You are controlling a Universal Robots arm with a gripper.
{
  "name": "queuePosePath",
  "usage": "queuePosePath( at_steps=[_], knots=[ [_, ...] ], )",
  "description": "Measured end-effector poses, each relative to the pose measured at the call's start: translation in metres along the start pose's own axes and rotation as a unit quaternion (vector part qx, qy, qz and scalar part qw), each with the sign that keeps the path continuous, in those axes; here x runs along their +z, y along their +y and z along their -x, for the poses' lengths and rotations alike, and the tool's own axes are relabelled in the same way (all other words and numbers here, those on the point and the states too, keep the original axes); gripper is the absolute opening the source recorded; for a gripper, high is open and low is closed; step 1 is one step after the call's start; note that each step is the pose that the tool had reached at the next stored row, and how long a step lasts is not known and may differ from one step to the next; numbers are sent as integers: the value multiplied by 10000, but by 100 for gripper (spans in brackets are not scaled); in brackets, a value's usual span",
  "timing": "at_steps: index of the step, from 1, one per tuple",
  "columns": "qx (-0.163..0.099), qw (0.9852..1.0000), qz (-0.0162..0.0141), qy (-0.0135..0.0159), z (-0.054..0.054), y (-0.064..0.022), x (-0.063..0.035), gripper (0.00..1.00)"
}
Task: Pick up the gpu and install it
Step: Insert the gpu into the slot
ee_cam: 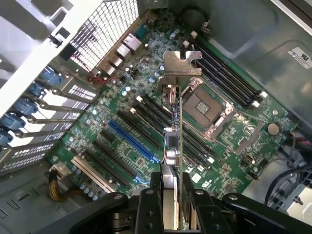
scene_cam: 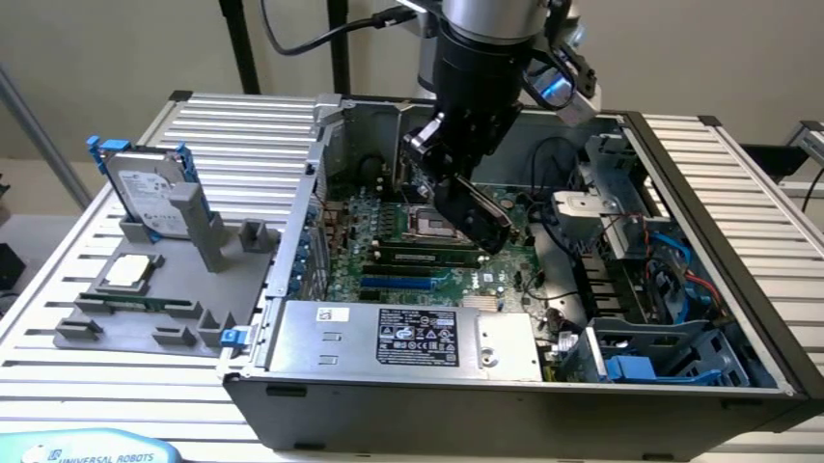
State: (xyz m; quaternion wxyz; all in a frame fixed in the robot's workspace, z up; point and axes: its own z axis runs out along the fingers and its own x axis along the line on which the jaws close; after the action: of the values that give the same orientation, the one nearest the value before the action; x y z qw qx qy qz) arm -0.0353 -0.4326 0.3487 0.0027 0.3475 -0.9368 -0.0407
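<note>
gpu (ee_cam: 174, 139): held edge-on above the motherboard's (ee_cam: 97, 131) middle, beside the CPU socket (ee_cam: 204, 105), not seated | tool (ee_cam: 173, 192): partly closed, clamped on the card | risk: if you descend misaligned, its tilted edge could jam or scrape the expansion slots (ee_cam: 130, 141)

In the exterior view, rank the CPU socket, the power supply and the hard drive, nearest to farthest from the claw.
1. CPU socket, on the motherboard beside the claw.
2. Power supply, at the case's near edge.
3. Hard drive, outside the case, exterior view's left.
</note>
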Motion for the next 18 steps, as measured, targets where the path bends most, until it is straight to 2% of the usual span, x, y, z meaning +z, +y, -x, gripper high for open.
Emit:
queuePosePath(
  at_steps=[4, 9, 14, 18],
  knots=[
    [-362, 9993, 5, 23, -1, -3, 33, 27],
    [-818, 9966, 12, 55, -2, -6, 74, 27],
    [-1266, 9919, 23, 90, -3, -9, 114, 27],
    [-1623, 9867, 31, 118, -3, -11, 145, 27]
  ],
)
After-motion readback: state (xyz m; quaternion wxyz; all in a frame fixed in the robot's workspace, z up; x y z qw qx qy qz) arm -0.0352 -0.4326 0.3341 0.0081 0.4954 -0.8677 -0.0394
